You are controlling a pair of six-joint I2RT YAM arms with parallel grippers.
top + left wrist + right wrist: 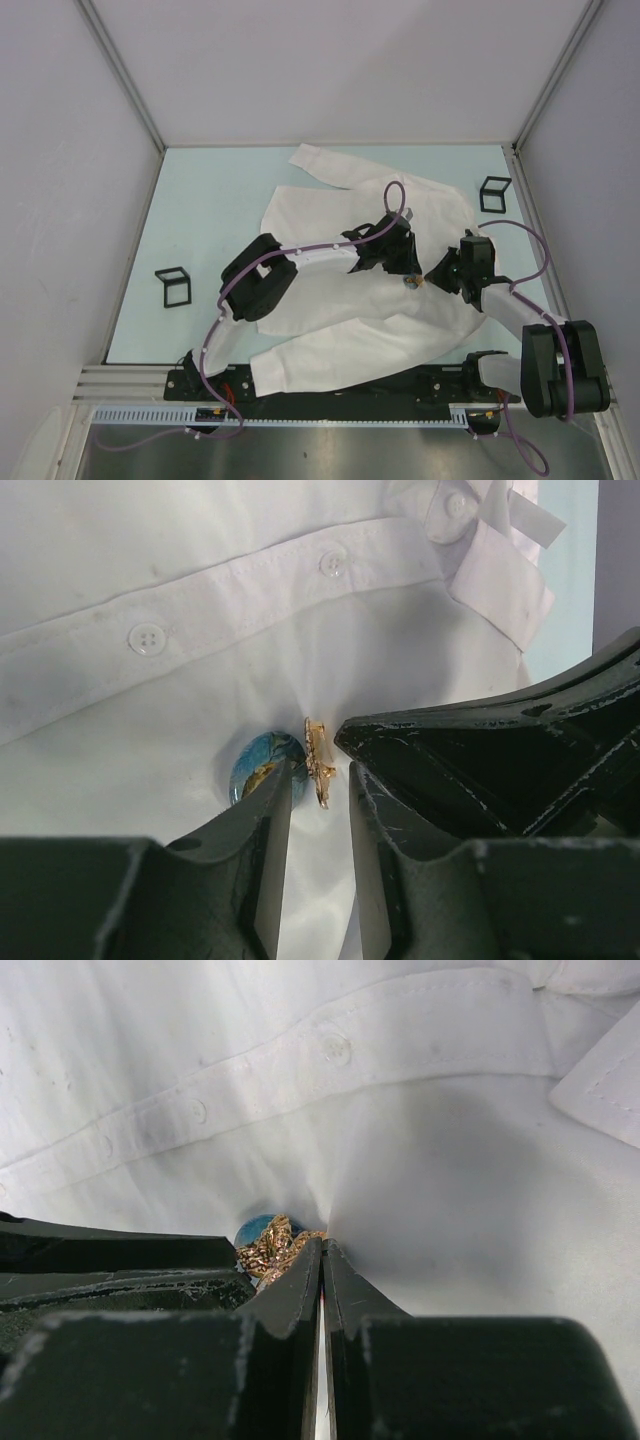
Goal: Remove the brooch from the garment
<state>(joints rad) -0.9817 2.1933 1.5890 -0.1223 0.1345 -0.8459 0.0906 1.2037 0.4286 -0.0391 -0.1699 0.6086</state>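
Garment (330, 325) on pale blue table (205, 205), white walls (330, 70)

A: Garment (330, 320) status?

B: White long-sleeved collared shirt, spread front-up on the table (200, 200). Sleeves are thrown out to both sides and the button placket is done up. Thin cloth, lightly creased.

A: Brooch (262, 765)?

B: Not yet removed. A glossy blue-green oval is seen against the chest cloth, just beside the placket, with a gold filigree part standing edge-on next to it. The cloth is puckered up around it.
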